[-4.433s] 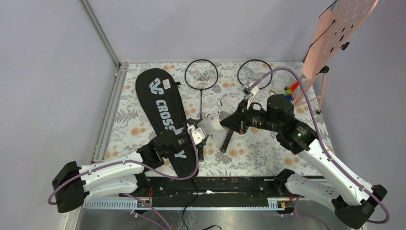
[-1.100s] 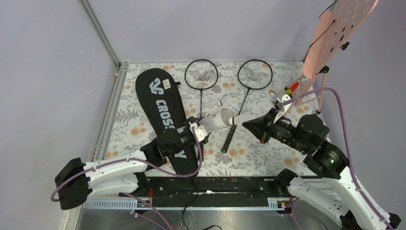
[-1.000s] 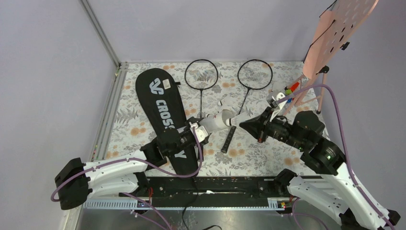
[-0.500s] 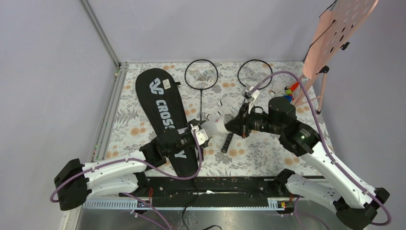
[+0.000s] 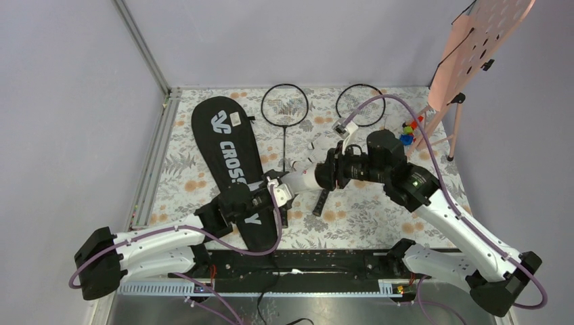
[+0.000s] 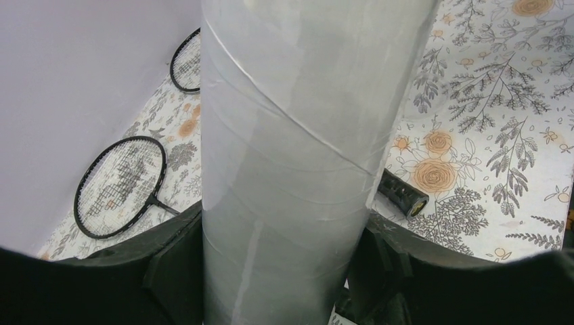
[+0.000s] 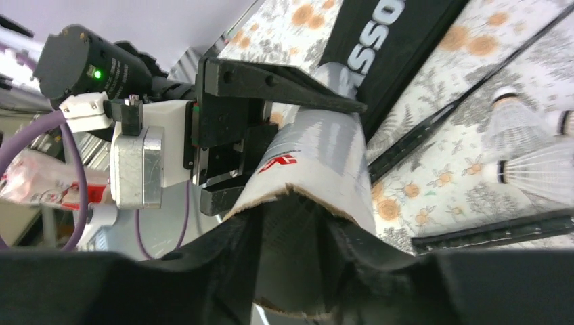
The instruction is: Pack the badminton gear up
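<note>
My left gripper (image 5: pixel 283 187) is shut on the long white tube (image 5: pixel 299 181) and holds it tilted above the table; the tube fills the left wrist view (image 6: pixel 291 156) between the black fingers (image 6: pixel 169 271). My right gripper (image 5: pixel 321 175) is pushed into the tube's open end (image 7: pixel 318 145). Its fingers (image 7: pixel 230 257) stand apart inside the mouth, and what lies between them is dark. Two black rackets (image 5: pixel 285 105) (image 5: pixel 357 103) lie at the back. The black CROSSWAY bag (image 5: pixel 227 149) lies at the left. White shuttlecocks (image 7: pixel 514 115) (image 7: pixel 541 169) lie on the cloth.
The pink perforated board (image 5: pixel 480 40) stands on its stand at the back right, with small coloured toys (image 5: pixel 408 132) at its foot. A racket handle (image 5: pixel 322 201) lies under the tube. A metal rail (image 5: pixel 154 156) runs along the left edge.
My right gripper opened its fingers partway at the tube's open end. My left gripper kept hold of the tube.
</note>
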You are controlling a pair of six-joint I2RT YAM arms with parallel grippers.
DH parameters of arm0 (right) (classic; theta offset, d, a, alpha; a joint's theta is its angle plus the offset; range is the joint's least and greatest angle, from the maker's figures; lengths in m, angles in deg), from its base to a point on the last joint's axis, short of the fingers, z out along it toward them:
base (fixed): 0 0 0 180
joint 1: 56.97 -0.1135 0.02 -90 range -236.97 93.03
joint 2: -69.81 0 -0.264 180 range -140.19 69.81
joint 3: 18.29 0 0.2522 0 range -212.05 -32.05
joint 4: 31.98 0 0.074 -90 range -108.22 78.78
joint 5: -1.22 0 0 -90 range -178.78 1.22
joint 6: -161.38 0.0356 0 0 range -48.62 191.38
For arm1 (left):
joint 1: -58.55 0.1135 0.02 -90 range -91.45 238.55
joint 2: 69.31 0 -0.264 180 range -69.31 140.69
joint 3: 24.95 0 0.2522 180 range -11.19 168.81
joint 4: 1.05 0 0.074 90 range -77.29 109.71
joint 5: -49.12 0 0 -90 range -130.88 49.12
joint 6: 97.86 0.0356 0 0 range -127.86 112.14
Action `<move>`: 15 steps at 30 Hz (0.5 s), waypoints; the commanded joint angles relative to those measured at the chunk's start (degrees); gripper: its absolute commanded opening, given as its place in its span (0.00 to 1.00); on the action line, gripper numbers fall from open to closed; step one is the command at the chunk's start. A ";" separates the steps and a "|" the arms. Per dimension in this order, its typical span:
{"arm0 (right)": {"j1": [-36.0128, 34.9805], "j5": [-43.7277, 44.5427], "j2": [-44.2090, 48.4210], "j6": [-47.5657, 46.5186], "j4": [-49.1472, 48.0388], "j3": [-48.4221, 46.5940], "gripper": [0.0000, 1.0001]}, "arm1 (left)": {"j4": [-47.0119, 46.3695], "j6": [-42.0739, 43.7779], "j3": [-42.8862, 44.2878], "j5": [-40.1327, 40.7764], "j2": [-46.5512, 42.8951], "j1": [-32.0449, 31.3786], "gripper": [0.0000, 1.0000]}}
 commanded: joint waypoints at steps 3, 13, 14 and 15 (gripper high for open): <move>-0.28 9.06 7.77 -2.16 2.12 -3.20 0.59 | 2.51 -8.30 -1.81 0.35 0.10 -0.08 0.56; -0.21 25.82 22.42 -2.89 3.93 0.32 1.00 | 1.27 -8.76 -2.30 3.27 -0.45 -0.08 0.56; -0.27 29.54 22.73 -2.55 4.34 0.66 1.00 | 0.78 -8.94 -2.52 3.87 -0.65 -0.08 0.56; -0.23 31.35 22.80 -1.92 4.63 1.11 1.00 | 0.20 -9.19 -2.70 4.59 -0.83 -0.08 0.56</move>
